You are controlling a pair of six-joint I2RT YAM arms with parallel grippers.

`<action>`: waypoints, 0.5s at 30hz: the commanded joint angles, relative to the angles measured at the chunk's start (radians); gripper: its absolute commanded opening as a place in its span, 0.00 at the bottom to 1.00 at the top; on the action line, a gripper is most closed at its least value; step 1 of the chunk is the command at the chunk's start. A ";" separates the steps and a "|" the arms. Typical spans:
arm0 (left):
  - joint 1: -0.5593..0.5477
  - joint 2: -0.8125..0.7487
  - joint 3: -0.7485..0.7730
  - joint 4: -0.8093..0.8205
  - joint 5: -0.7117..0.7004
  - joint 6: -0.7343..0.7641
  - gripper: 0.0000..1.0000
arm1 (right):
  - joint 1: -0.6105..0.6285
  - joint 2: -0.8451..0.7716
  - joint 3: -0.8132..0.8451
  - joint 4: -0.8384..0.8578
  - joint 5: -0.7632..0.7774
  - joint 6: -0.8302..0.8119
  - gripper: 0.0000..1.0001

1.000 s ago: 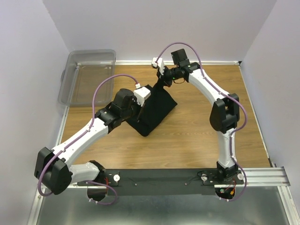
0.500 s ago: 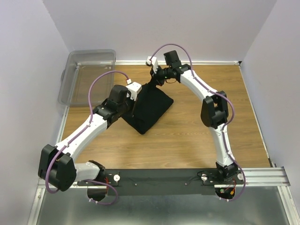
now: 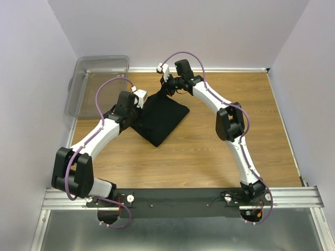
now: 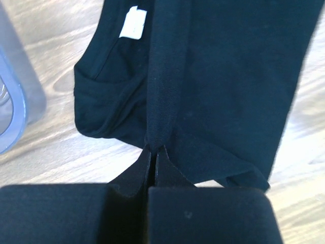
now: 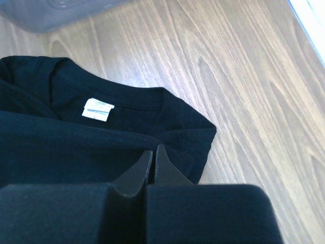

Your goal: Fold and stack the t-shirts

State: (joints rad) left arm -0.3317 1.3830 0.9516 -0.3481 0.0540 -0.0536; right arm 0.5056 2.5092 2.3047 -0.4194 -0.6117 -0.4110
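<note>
A black t-shirt (image 3: 161,119) lies partly folded on the wooden table, left of the middle. My left gripper (image 3: 143,105) is at the shirt's left edge. In the left wrist view that gripper (image 4: 154,148) is shut on a taut ridge of the t-shirt (image 4: 228,86), and the white neck tag (image 4: 133,23) shows beyond. My right gripper (image 3: 168,89) is at the shirt's far corner. In the right wrist view this gripper (image 5: 154,148) is shut, its tips pinching a fold of the t-shirt (image 5: 61,142) beside the collar and the neck tag (image 5: 97,109).
A clear plastic bin (image 3: 98,83) stands at the back left, close to the left arm; its rim shows in the left wrist view (image 4: 10,101) and the right wrist view (image 5: 76,10). Bare wood table (image 3: 246,99) lies to the right and near the front.
Both grippers have moved left and down with the shirt's edge. The cloth has sunk from a raised tent shape to a flatter fold.
</note>
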 commanded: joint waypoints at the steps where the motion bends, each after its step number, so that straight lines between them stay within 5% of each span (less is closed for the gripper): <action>1: 0.025 0.020 0.003 -0.052 -0.081 -0.012 0.00 | -0.010 0.042 0.042 0.122 0.112 0.070 0.00; 15: 0.074 0.126 0.041 0.011 -0.108 0.009 0.00 | 0.024 0.108 0.079 0.212 0.194 0.196 0.01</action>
State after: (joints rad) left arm -0.2699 1.4685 0.9585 -0.3061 0.0032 -0.0528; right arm 0.5362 2.5851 2.3405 -0.2955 -0.5274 -0.2588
